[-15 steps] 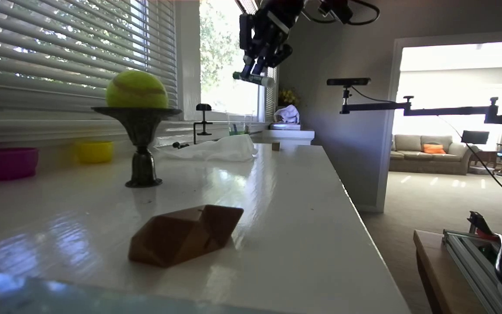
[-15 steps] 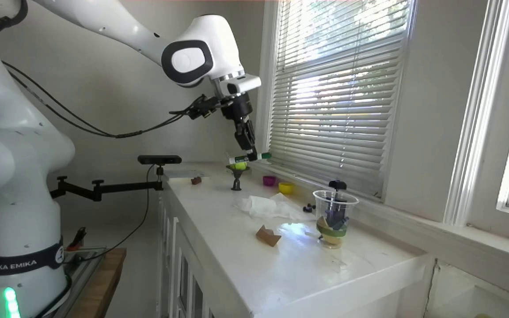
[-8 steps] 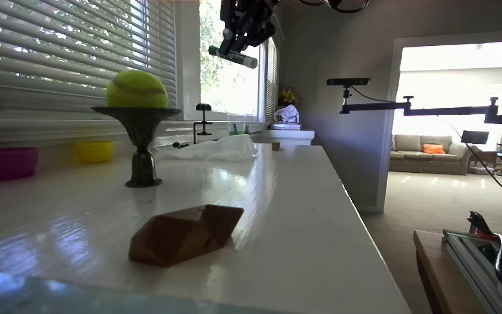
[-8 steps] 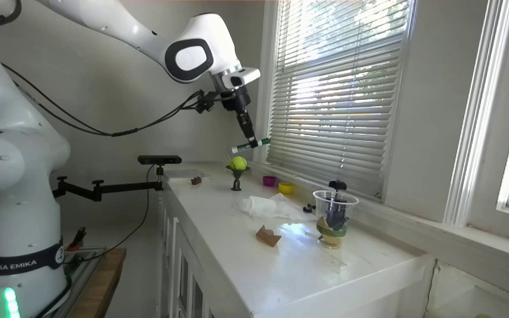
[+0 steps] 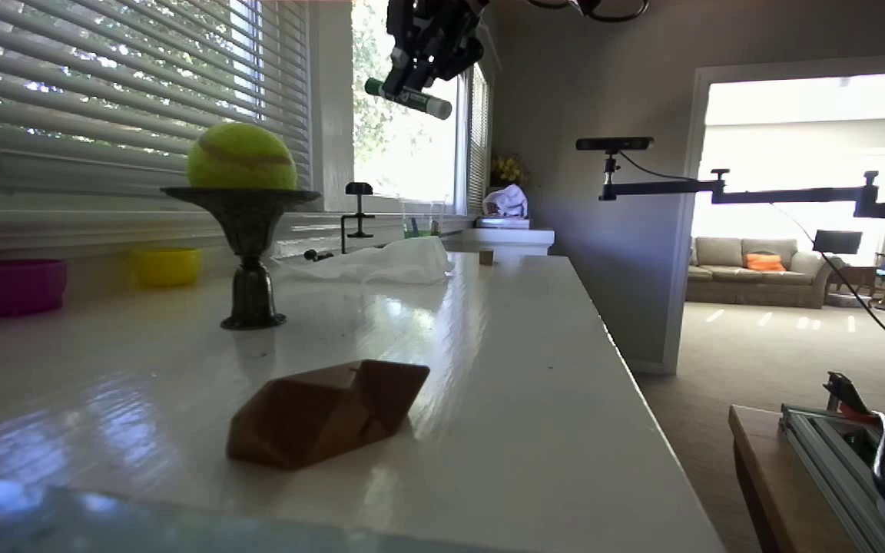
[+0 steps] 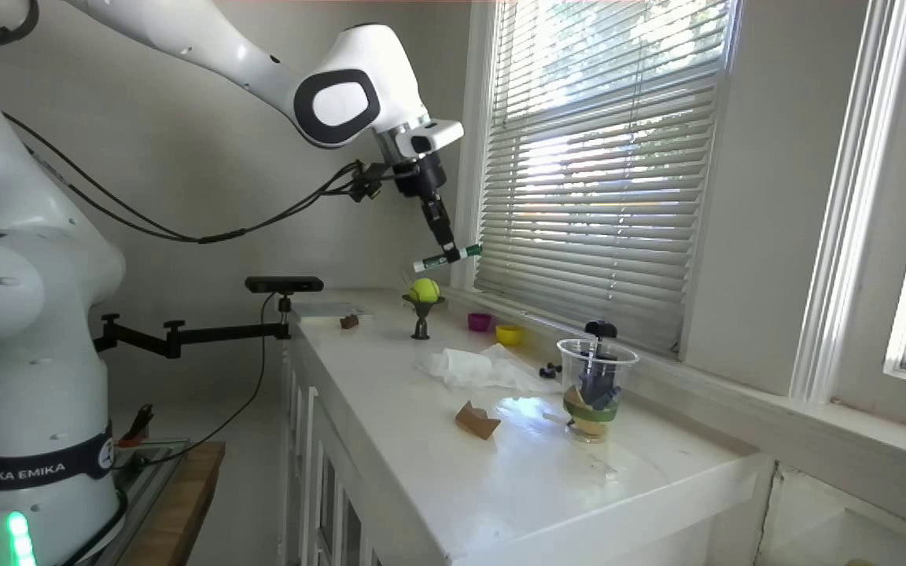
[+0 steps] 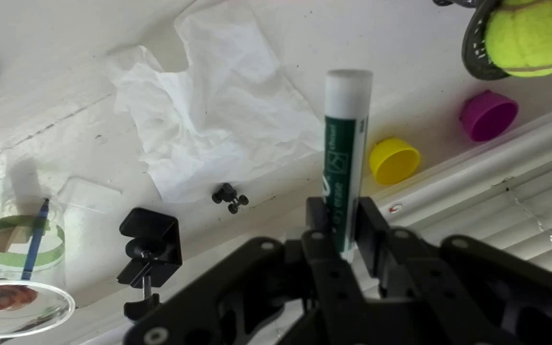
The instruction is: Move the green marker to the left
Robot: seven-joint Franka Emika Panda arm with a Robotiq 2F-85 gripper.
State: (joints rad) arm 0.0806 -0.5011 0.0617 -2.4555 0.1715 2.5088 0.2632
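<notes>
1. Black two-finger gripper (image 7: 342, 215): fingers (image 7: 317, 216) pinch the green-and-white cylindrical plastic dry-erase marker (image 7: 347, 124) mid-barrel. Marker's in the air, pale end at 12 o'clock in wrist view.
2. Risk: marker pivots in the grip. Cause: round barrel, tilted hold; pale end is lower in both exterior views, so likely touches down first.
3. Risk: lands crooked on the thin crumpled white sheet (image 7: 233, 108), 10 o'clock of marker in wrist view (paper or plastic, can't tell). Cause: uneven folds.
4. Risk: clips the small rounded yellow cup (image 7: 395, 161) at 3 o'clock, or fuzzy yellow-green tennis ball (image 7: 534, 38) at 2 o'clock. Cause: sideways swing while low. Ball only perches on its dark metal goblet-shaped stand (image 5: 246, 226).
5. Risk: rolls after release. Cause: round body, glossy white countertop (image 6: 547, 487).
6. Risk: wrong spot. Cause: "left" comes with no reference.
7. Both exterior views show the green cap (image 5: 373, 87) and the gap under the marker; wrist view hides the cap, barely gives height, but has readable lettering.
8. Beige cushioned sofa (image 5: 750, 288), 3 o'clock, shows only in an exterior view.
</notes>
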